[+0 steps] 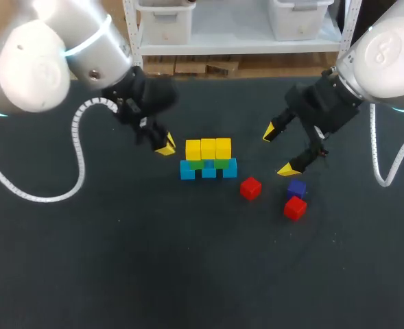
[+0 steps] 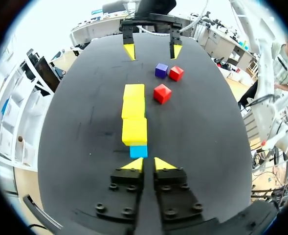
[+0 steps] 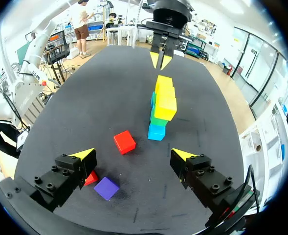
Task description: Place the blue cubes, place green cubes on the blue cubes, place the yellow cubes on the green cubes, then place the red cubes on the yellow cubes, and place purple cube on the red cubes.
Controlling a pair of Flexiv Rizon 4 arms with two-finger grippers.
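Observation:
A row of blue cubes (image 1: 188, 171) lies mid-table, with green cubes (image 1: 197, 164) on it and three yellow cubes (image 1: 208, 148) on top. Seen end-on in the left wrist view, the yellow cubes (image 2: 134, 129) and a blue cube (image 2: 138, 151) sit just ahead of my left gripper (image 2: 148, 164). Its tips are barely parted and hold nothing. My right gripper (image 1: 278, 150) hangs wide open to the right of the stack, above the loose cubes. These are a red cube (image 1: 250, 187), a second red cube (image 1: 295, 207) and the purple cube (image 1: 297, 188).
The dark table (image 1: 119, 260) has wide bare room in front and at the left. My left arm's white cable (image 1: 78, 157) loops over the table's left part.

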